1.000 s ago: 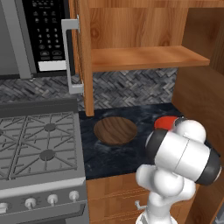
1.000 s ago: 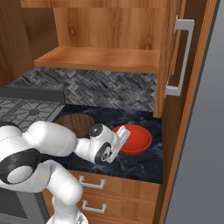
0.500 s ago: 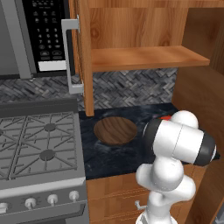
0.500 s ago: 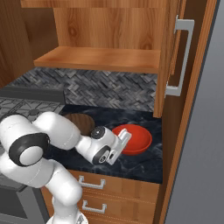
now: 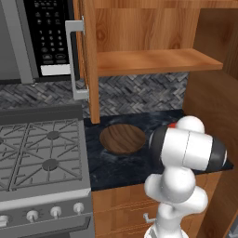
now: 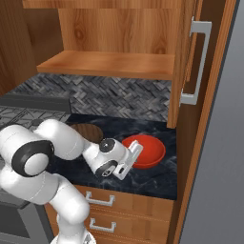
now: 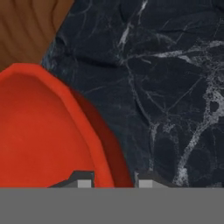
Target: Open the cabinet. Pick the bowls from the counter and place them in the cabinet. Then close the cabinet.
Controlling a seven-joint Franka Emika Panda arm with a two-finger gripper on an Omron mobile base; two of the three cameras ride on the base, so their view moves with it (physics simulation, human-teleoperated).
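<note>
under open wall cabinet (image 6: 109, 62), doors swinging wide, shelf waiting bare. counter (image 6: 152, 178) carrying both bowls, wooden bowl (image 5: 122, 138) lying left, red bowl (image 6: 145, 150) sitting right. gripper (image 6: 134, 153) pinching red bowl's near rim, fingers (image 7: 83, 180) straddling wall. best lifting straight, keeping bowl level, clearing shelf edge.

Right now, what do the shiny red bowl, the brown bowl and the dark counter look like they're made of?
The glossy red round bowl looks like glazed ceramic or plastic: smooth, one even colour, soft shine.

The dark brown shallow bowl looks like wood, since grain streaks run across it, with a dull finish.

The black-blue counter slab looks like polished marbled stone, with pale veins branching through it.
</note>
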